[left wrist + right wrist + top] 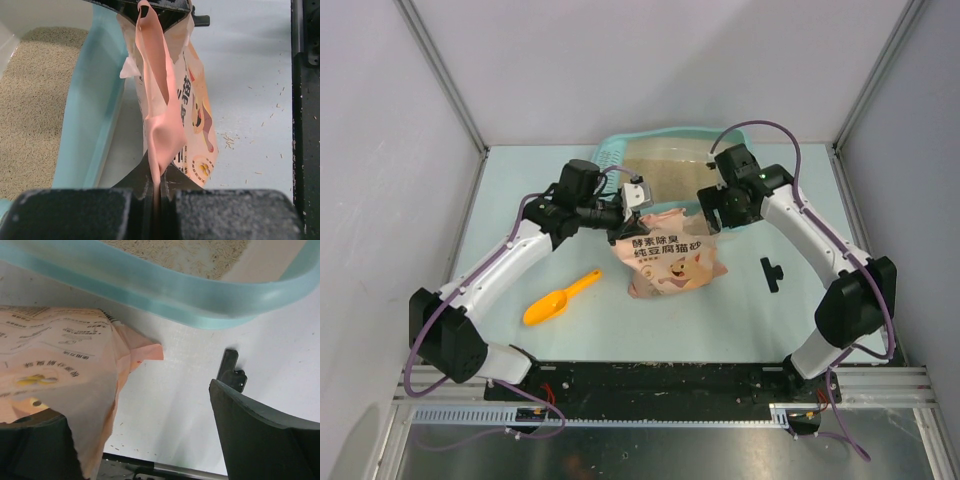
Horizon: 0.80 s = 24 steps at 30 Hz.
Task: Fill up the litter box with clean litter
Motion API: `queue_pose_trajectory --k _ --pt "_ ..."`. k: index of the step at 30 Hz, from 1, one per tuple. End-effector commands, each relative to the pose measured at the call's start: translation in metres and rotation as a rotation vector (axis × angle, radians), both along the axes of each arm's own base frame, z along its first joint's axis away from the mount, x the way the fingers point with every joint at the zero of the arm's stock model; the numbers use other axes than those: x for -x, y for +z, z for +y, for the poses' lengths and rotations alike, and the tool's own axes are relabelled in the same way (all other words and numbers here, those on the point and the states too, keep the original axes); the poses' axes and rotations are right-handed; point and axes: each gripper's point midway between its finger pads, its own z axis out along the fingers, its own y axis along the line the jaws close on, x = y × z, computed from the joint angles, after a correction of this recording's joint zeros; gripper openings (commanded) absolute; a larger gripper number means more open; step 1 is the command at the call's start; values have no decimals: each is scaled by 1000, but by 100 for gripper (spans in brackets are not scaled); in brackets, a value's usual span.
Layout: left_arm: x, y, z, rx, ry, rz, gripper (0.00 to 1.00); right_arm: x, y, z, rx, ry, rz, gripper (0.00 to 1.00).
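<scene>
The litter box (pixel 650 137) sits at the far side of the counter (pixel 750 320), smooth teal plastic with rounded walls and fine beige litter (pixel 665 172) inside. Just before it slumps a matt pink bag (pixel 665 258), with open counter to either side. The left fingers (pixel 137 187) are clenched on the bag's thin top edge. The right fingers (pixel 265 440) are spread wide, holding nothing.

Litter box (pixel 150 287) smooth plastic; clean litter (pixel 30 100) grainy; bag (pixel 665 260) matt.

The litter box (pixel 611 156) is light teal, and the litter (pixel 665 172) in it is a grainy beige. At its 6 o'clock, the bag (pixel 670 262) is pink-orange with dark characters and a cartoon cat. At the bag's 8 o'clock, the scoop (pixel 556 299) is plain orange.
</scene>
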Motion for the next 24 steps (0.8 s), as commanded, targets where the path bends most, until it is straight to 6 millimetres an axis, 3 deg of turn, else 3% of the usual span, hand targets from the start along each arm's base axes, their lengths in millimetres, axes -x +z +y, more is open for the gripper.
queue_pose_trajectory --k 1,5,9,15,22,24 --pt "-8 39 1 50 -37 -182 0 4 33 14 -36 75 -56 79" --pt "-22 47 7 25 0 -245 0 12 37 42 -83 147 -48 64" --pt "-41 69 23 37 53 -294 0 9 36 51 -104 150 -39 48" --pt "-44 85 37 50 50 -346 0 1 36 59 -126 137 -34 33" --pt "-31 67 34 63 17 -272 0 -3 31 67 -155 147 -25 31" --pt "-29 64 34 64 24 -247 10 -5 36 73 -183 165 -33 32"
